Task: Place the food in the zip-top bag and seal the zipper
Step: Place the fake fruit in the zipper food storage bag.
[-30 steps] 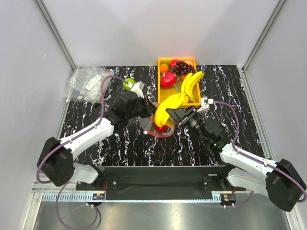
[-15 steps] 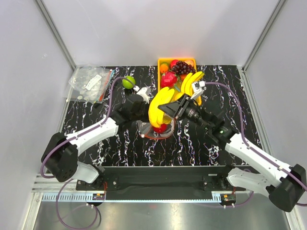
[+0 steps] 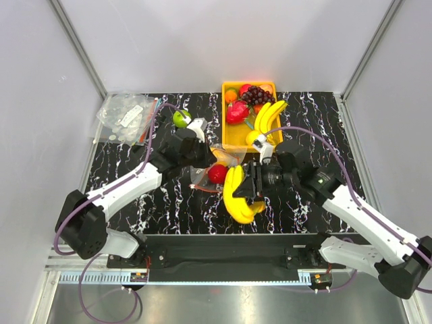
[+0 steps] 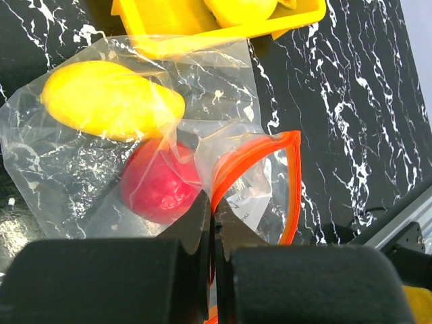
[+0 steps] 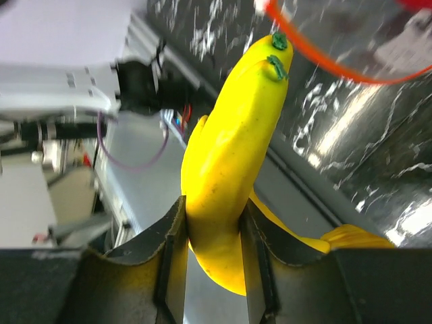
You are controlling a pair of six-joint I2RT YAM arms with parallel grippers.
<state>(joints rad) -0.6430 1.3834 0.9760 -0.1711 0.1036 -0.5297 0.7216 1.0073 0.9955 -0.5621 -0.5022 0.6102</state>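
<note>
A black worktop (image 3: 324, 128) veined with white fills the middle of the top view. Plain pale grey walls (image 3: 202, 40) close it in, with bare metal posts (image 3: 77, 44) running up the two far corners. A black mounting bar (image 3: 223, 246) carries both arm bases along the bottom edge. At upper centre a yellow tray (image 3: 225, 101) holds grapes, bananas and red fruit. A pile of clear packets (image 3: 125, 116) lies at the upper left, and a green apple (image 3: 180, 119) sits between the two. The zip-top bag (image 4: 61, 155) lies crumpled on the worktop at the middle of the frame, just below the tray. It has a red fruit (image 4: 158, 192) and a yellow fruit (image 4: 111, 101) inside it. Its zipper (image 4: 294, 182) bows into an open orange loop. The left pincer (image 4: 211, 216) is fully closed, pinching the bag's mouth right at that orange strip. The right pincer (image 5: 212, 206) is part-way closed, clamped on a banana bunch (image 3: 237, 199). The bunch hangs at lower centre, just right of the bag. In the right wrist view its tips come close to the orange loop. Whether they touch it cannot be told.
</note>
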